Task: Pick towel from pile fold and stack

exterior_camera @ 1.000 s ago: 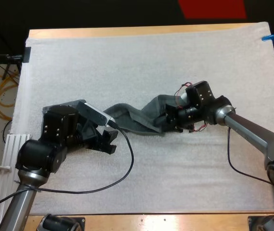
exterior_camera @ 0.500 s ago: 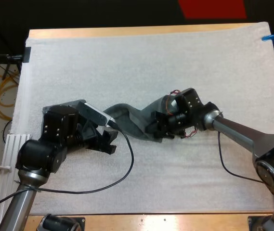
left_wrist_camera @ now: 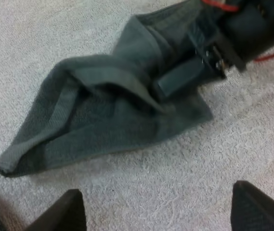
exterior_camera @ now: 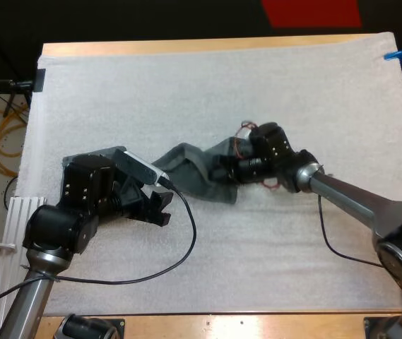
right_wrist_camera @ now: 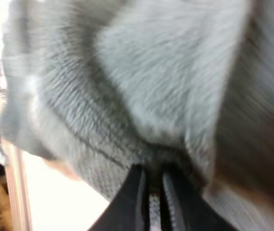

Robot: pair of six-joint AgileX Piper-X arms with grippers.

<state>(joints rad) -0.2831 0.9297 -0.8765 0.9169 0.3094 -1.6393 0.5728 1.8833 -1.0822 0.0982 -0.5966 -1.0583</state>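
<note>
Towel: grey-green terry, a crumpled ridged wedge, is lying mid-mat.
Right gripper: is pinching its three o'clock end.
Left gripper: is gaping, clear of cloth, at its seven o'clock.
Mat: nubbly white, is lying open toward twelve o'clock.

Dark grey-green towel, crumpled, partly folded over, lying mid-mat.

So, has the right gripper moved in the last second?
Yes. In the high view the right gripper, shut on the towel, has slid toward the left gripper, which has stayed put, bunching the towel up.
</note>
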